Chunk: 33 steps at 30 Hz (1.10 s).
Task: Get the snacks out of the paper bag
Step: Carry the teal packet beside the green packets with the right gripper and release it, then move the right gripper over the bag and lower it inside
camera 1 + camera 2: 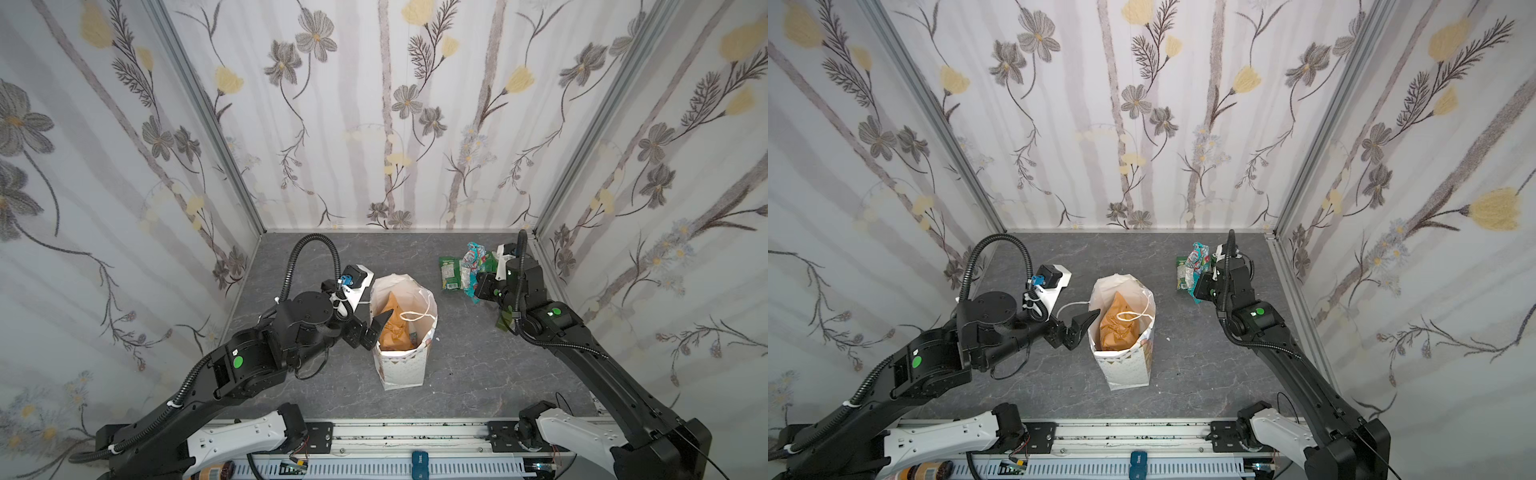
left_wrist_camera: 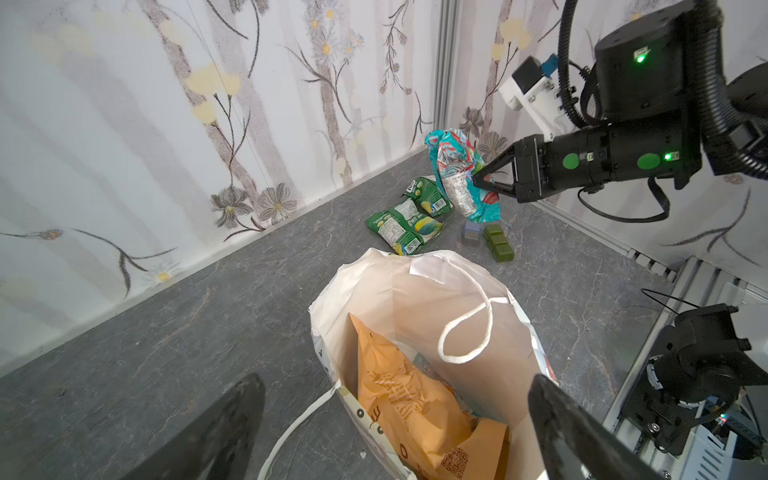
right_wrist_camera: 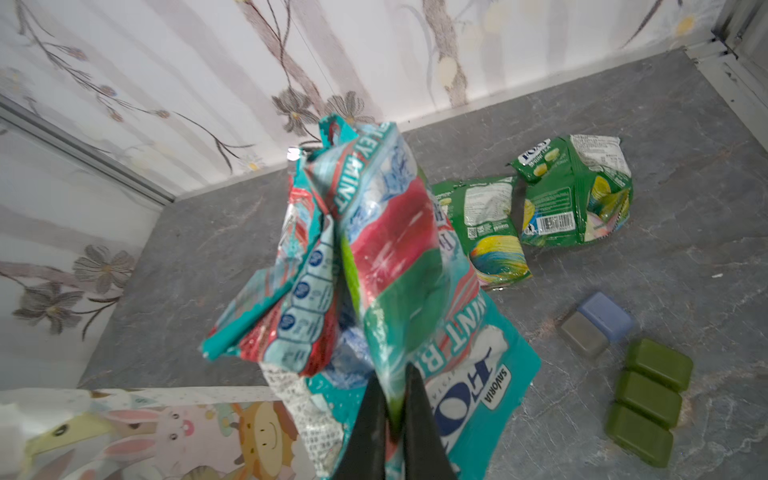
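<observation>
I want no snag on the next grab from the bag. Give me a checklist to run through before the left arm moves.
1. Left gripper open: ok.
2. Paper bag upright, mouth open: ok.
3. Tan-orange pouch visible inside the bag: ok.
4. Cord handle clear of the mouth: not ok, it droops inside.
5. Teal packet released: not ok, right gripper is shut on it.
6. More packets under the pouch: cannot tell.
</observation>
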Available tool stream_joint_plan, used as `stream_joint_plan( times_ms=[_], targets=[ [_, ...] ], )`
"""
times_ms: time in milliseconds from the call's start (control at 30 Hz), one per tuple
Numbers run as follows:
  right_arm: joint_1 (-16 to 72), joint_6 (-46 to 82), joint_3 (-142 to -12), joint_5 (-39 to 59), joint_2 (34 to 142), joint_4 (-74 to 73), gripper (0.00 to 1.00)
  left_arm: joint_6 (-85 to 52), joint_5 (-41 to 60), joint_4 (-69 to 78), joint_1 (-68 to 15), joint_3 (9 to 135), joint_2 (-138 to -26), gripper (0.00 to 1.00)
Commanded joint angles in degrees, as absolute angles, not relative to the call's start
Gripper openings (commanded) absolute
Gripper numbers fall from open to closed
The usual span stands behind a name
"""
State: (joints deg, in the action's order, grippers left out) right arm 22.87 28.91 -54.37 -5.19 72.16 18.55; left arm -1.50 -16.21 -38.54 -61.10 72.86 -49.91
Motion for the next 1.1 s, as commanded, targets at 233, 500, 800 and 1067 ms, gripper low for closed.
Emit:
stream_joint_plan(
  times_ms=[233,500,800,1067],
  targets=[
    [22.85,32.43,-47.75,-2.59,80.87,10.95,0.00,-1.41,-18.07,-40.15,-61.08,72.77,-49.40,1.00],
    [22.97,32.96,-44.31,-1.11,88.31,6.18,0.03,-1.84,-18.12,-40.31,-61.05,72.85,-49.54,1.00],
    [23.88,33.04,-43.33,2.79,94.82,2.30,0.29,-1.98,-18.30,-39.90,-61.09,72.61,-49.69,1.00],
    [25.39,31.91,-45.03,3.69,93.63,4.02,0.50,-1.66,-18.43,-39.80,-61.13,72.73,-51.04,1.00]
  ],
)
